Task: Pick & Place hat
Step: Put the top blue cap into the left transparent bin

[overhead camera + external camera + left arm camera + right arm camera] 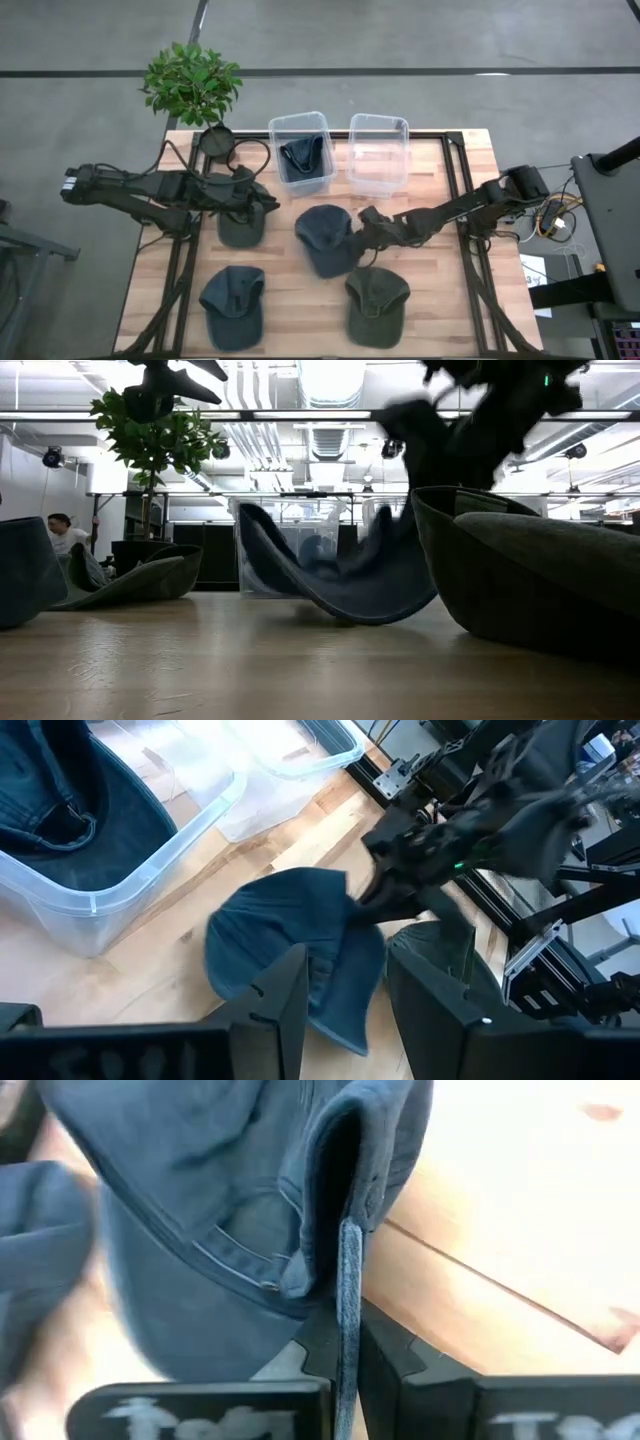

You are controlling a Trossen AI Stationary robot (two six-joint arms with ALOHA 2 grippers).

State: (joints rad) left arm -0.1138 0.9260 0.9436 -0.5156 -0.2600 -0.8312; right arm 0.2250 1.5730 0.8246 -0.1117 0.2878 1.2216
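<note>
My right gripper reaches in from the table's right and is shut on the blue cap at the table's middle. In the low view the blue cap is tipped up on one side. My left gripper is open and holds nothing. It hovers by a dark green hat that lies on the table, and its wrist view shows the blue cap beyond its fingers. Another blue hat lies inside the left clear bin. My right gripper pinches the blue cap's rim edge on the cap's right side between its two fingers. The fingers come from the table's right, slanting down. That side of the cap is raised, and its lower part rests on the table.
An empty clear bin stands right of the filled one at the far edge. A blue hat and a green hat lie near the near edge. A potted plant stands at the far left corner. People show in the room behind.
</note>
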